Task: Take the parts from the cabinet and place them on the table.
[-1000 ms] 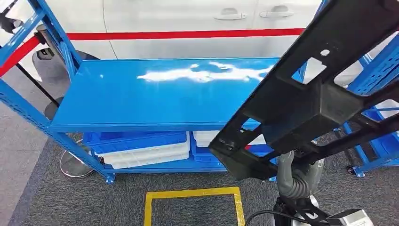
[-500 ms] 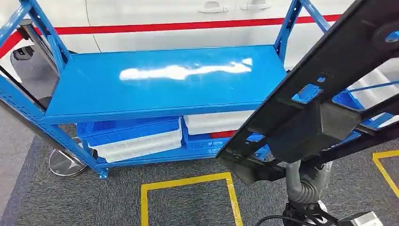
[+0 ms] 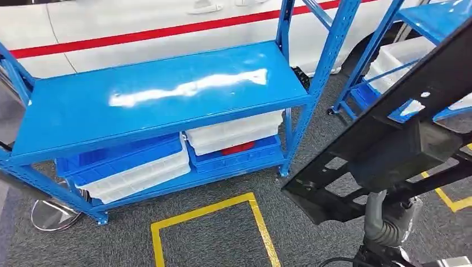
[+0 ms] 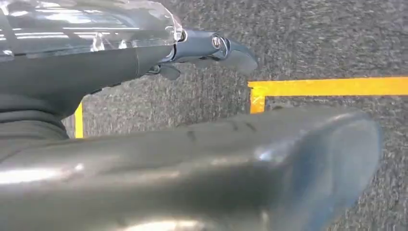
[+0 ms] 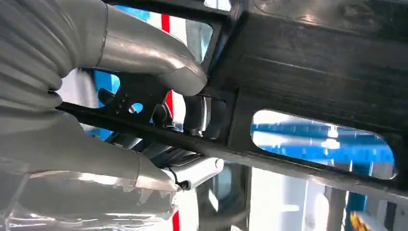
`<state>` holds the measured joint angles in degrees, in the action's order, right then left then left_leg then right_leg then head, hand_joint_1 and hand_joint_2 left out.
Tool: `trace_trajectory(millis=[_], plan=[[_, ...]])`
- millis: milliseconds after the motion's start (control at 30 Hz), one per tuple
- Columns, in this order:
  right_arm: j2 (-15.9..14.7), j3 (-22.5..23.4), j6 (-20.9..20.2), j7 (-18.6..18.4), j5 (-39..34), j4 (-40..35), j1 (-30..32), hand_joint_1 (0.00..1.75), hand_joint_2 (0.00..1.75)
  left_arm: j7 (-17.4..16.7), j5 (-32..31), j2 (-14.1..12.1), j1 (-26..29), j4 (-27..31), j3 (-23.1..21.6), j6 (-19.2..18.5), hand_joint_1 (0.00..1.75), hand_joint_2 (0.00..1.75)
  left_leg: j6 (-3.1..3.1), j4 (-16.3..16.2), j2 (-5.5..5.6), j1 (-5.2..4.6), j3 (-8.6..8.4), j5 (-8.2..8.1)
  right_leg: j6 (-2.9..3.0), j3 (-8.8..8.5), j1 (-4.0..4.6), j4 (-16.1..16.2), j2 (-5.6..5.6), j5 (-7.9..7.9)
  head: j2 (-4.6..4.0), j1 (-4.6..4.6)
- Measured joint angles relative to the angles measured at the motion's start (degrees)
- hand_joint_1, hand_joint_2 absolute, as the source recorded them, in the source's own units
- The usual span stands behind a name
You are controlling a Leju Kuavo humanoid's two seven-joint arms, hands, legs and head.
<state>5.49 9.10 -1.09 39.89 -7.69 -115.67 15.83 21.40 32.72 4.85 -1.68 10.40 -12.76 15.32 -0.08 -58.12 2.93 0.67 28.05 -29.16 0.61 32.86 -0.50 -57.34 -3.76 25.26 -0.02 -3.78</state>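
A long black plastic frame part [image 3: 389,139] with several cut-outs crosses the right side of the head view, tilted up to the right. My right hand [image 5: 57,144] grips it from below, the thumb [image 5: 144,62] over one bar and the darker fingers hooked through a cut-out of the part [image 5: 312,62]. The right wrist's grey ribbed cover [image 3: 381,222] rises under the part. My left hand [image 4: 144,159] hangs over the grey carpet with nothing in it, its fingers [image 4: 211,48] stretched out.
A blue metal rack [image 3: 156,100] stands ahead with a bare top shelf; white and blue bins [image 3: 133,167] sit on its lower shelf. A second blue rack [image 3: 378,55] holds white bins at the right. Yellow tape [image 3: 211,208] marks the carpet. A white vehicle [image 3: 139,22] stands behind.
The whole picture has shifted left, so the camera has turned right: the rack's right posts and the second rack have come into view. The black part stays in my right hand.
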Motion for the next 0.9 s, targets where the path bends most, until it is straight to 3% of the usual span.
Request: trace_trajectory(millis=[33,133,167,200,233,267,333,367,400,433,467,500,533,567,667,700,733,767,833,867,900], plan=[[0.22,0.91,-0.2,0.0,-0.39,-0.2,0.29,1.75,1.75,0.04,-0.28,-0.13,0.04,0.0,0.0,0.0,0.0,0.0,0.14,0.76,1.49,-0.04,-0.74,-0.21,-0.48,0.48,0.12,-0.2,-0.61,-0.25,0.0,0.0],[1.28,3.56,-2.1,0.02,-1.18,-1.01,1.49,1.75,1.75,0.48,-0.57,-0.13,-0.4,0.0,-0.02,-0.13,0.0,0.0,0.74,0.99,0.2,-0.45,-0.23,0.09,-1.81,0.96,-0.16,-0.08,-2.18,-1.14,0.0,0.0],[1.66,4.59,-3.02,0.04,-1.44,-1.42,1.76,1.75,1.75,0.61,-0.57,0.15,-0.35,0.0,-0.02,-0.2,0.0,0.0,1.32,1.68,-0.64,0.25,-0.08,0.59,-2.13,1.16,0.09,-0.21,-2.8,-1.26,0.0,0.0],[1.92,5.48,-3.73,0.04,-1.53,-1.5,2.09,1.75,1.75,0.83,-0.59,0.02,-0.41,0.0,0.0,-0.2,0.0,0.0,1.71,1.89,-1.48,0.19,-0.15,0.92,-2.17,1.67,-0.05,-1.1,-1.02,-0.38,0.0,0.02],[2.12,6.48,-4.52,0.04,-1.57,-1.57,2.04,1.75,1.75,1.07,-0.59,0.07,-0.39,0.0,0.0,-0.2,0.0,0.0,2.12,2.01,-2.12,0.17,0.16,1.15,-2.34,3.0,0.05,-3.88,1.46,1.94,0.0,0.02],[2.23,7.15,-5.1,0.04,-1.68,-1.57,1.95,1.75,1.75,1.14,-0.57,0.07,-0.31,0.0,0.0,-0.24,0.0,0.0,2.23,1.99,-2.93,0.07,0.43,1.27,-2.67,4.85,-0.07,-7.96,2.62,4.38,0.0,0.02],[2.91,8.59,-6.21,0.02,-1.9,-1.57,2.05,1.75,1.75,1.31,-0.52,0.07,-0.23,0.0,-0.02,-0.48,0.0,0.0,2.27,1.86,-4.55,-0.13,0.98,1.48,-3.23,8.7,-0.41,-16.98,3.29,8.19,0.0,0.02],[3.17,9.44,-6.82,0.02,-1.99,-1.55,2.1,1.75,1.75,1.4,-0.48,0.07,-0.24,0.0,-0.02,-0.63,0.0,0.0,2.25,1.69,-5.36,-0.14,1.21,1.51,-3.39,9.18,-0.47,-18.51,3.42,8.21,0.0,0.02],[3.36,10.31,-7.54,0.02,-2.05,-1.55,2.1,1.75,1.75,1.42,-0.44,0.07,-0.28,0.0,-0.02,-0.72,0.0,0.0,2.21,1.52,-6.1,-0.14,1.34,1.48,-3.47,8.06,-0.53,-16.91,3.56,6.92,0.0,0.02],[3.52,11.06,-8.18,0.02,-2.1,-1.57,2.12,1.75,1.75,1.42,-0.39,0.07,-0.31,0.0,-0.02,-0.79,0.0,0.0,2.12,1.43,-6.75,-0.14,1.33,1.42,-3.45,5.64,-0.59,-13.1,3.81,4.86,0.0,0.02],[3.69,11.82,-8.72,0.02,-2.12,-1.57,2.12,1.75,1.75,1.42,-0.39,0.13,-0.36,0.0,-0.02,-0.87,0.0,0.0,1.98,1.41,-7.34,-0.14,1.2,1.32,-3.32,2.19,-0.62,-7.27,4.47,2.46,0.0,0.02],[3.85,12.24,-9.14,0.02,-2.12,-1.66,2.14,1.75,1.75,1.38,-0.39,0.15,-0.41,0.0,-0.02,-0.92,0.0,0.0,1.78,1.37,-7.84,-0.22,0.98,1.2,-3.08,-1.16,-0.53,-1.82,6.53,0.79,0.0,0.02],[4.02,12.65,-9.55,0.02,-2.12,-1.75,2.02,1.75,1.75,1.27,-0.37,0.15,-0.39,0.0,-0.02,-0.94,0.0,0.0,1.38,1.27,-8.29,-0.7,0.96,1.08,-2.32,-1.77,0.24,-0.2,7.98,1.67,0.0,0.02],[4.24,12.87,-9.79,0.04,-2.1,-2.01,2.18,1.75,1.75,1.14,-0.39,0.13,-0.37,0.0,-0.02,-0.96,0.0,0.0,1.02,1.2,-8.52,-0.72,0.93,1.08,-1.7,-1.49,0.2,-0.07,7.14,1.25,0.0,0.0],[4.79,13.59,-10.38,0.04,-1.99,-2.47,2.83,1.75,1.75,0.7,-0.42,0.26,-0.51,0.0,-0.02,-0.96,0.0,0.0,0.07,1.34,-9.97,-0.77,0.69,1.05,-0.69,-0.95,0.3,0.08,5.61,1.02,0.0,0.0],[5.01,13.66,-10.58,0.04,-1.88,-2.71,3.13,1.75,1.75,0.55,-0.48,0.26,-0.51,0.0,-0.02,-0.96,0.0,0.0,-0.41,0.92,-8.82,-0.45,1.04,0.53,-0.22,-1.15,-0.27,0.41,5.2,0.67,0.0,0.0],[5.48,13.66,-10.82,0.04,-1.84,-2.93,3.26,1.75,1.75,0.42,-0.48,0.26,-0.43,0.0,-0.02,-0.9,0.0,0.0,-0.65,-1.11,-5.83,-0.31,1.74,-1.29,0.17,-0.97,-0.26,0.51,4.65,0.48,0.0,0.0],[5.59,13.66,-11.11,0.04,-1.77,-2.93,3.21,1.75,1.75,0.31,-0.5,0.26,-0.26,0.0,-0.02,-0.9,0.0,0.0,-0.71,-5.32,-4.34,-0.2,3.57,-4.03,0.39,-0.75,-0.26,0.49,4.2,0.39,0.0,0.0],[6.12,13.66,-11.24,0.04,-1.57,-2.93,3.39,1.75,1.75,0.02,-0.5,0.26,0.12,-0.04,-0.02,-0.85,0.0,0.0,-0.86,-15.3,-3.52,-0.18,8.04,-8.32,0.6,-0.38,-0.14,0.38,2.85,0.24,0.0,0.0],[6.47,13.66,-11.26,0.04,-1.49,-2.93,3.58,1.75,1.75,-0.17,-0.5,0.26,0.31,-0.07,-0.02,-0.81,0.0,0.0,-0.84,-17.94,-3.49,-0.18,9.25,-8.6,0.61,-0.3,-0.09,0.26,2.07,0.21,0.0,0.0],[6.73,13.66,-11.32,0.04,-1.49,-2.93,3.76,1.75,1.75,-0.26,-0.57,0.26,0.49,-0.09,-0.02,-0.74,0.0,0.0,-0.75,-17.23,-3.48,-0.18,9.0,-7.35,0.58,-0.32,-0.08,0.17,1.3,0.2,0.0,0.0]])
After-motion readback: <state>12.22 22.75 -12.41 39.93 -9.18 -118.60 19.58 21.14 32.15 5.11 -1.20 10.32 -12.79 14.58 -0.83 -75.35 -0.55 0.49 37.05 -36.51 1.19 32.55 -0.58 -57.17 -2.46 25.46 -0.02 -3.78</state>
